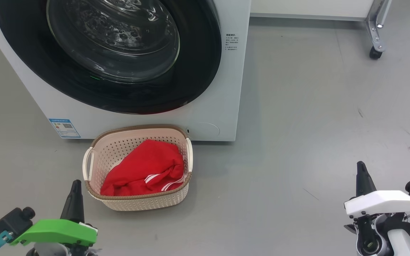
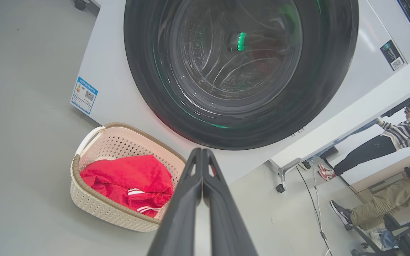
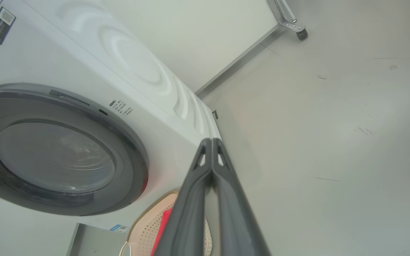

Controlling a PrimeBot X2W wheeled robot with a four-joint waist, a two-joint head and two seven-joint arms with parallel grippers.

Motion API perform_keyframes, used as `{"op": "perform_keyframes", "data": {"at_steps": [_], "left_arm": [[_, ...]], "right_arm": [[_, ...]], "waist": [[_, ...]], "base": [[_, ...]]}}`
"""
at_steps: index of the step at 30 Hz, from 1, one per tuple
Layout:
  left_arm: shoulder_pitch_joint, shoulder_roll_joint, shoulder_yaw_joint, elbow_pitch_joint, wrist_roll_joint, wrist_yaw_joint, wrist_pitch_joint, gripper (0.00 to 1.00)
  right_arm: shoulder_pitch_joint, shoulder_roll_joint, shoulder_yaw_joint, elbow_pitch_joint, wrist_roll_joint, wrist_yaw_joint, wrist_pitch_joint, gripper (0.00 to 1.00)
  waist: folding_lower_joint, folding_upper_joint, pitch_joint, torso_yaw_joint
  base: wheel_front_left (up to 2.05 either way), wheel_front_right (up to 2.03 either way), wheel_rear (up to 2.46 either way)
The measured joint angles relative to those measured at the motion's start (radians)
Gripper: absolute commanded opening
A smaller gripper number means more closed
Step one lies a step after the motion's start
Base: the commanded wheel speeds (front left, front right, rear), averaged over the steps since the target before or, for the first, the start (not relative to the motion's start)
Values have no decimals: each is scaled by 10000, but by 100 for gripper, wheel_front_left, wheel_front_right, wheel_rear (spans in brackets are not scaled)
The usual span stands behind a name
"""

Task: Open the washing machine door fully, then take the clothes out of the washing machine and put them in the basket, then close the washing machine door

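The washing machine [image 1: 222, 106] stands at the back left with its door [image 1: 198, 71] closed flat against the front, black rim around the clear glass bowl. On the floor before it sits the cream basket [image 1: 141, 203], holding red clothes [image 1: 144, 169] with white stripes. My left gripper [image 1: 75, 185] rests shut just left of the basket, holding nothing. My right gripper [image 1: 361, 167] is shut and empty over bare floor far to the right. The left wrist view shows the door [image 2: 326, 71], the basket [image 2: 94, 209], the clothes [image 2: 130, 174] and my shut gripper [image 2: 202, 152]. The right wrist view shows the door [image 3: 126, 149], a corner of the basket [image 3: 148, 224] and my shut gripper [image 3: 211, 142].
A blue label [image 1: 64, 128] marks the machine's lower left front. A metal frame leg on a castor [image 1: 375, 52] stands at the back right. Grey floor [image 1: 315, 124] spreads to the right. People's legs and shoes [image 2: 361, 206] and a cable show beyond the machine.
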Motion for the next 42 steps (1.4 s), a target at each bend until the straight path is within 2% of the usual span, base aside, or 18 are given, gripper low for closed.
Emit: {"op": "perform_keyframes", "data": {"at_steps": [42], "left_arm": [[-14,0,826,-82,-5402,0,1400,0]], "right_arm": [[-8,50,-1087,56,5624,529,1498,0]], "waist": [[0,0,-324,-175]], "base": [[0,0,0]]}}
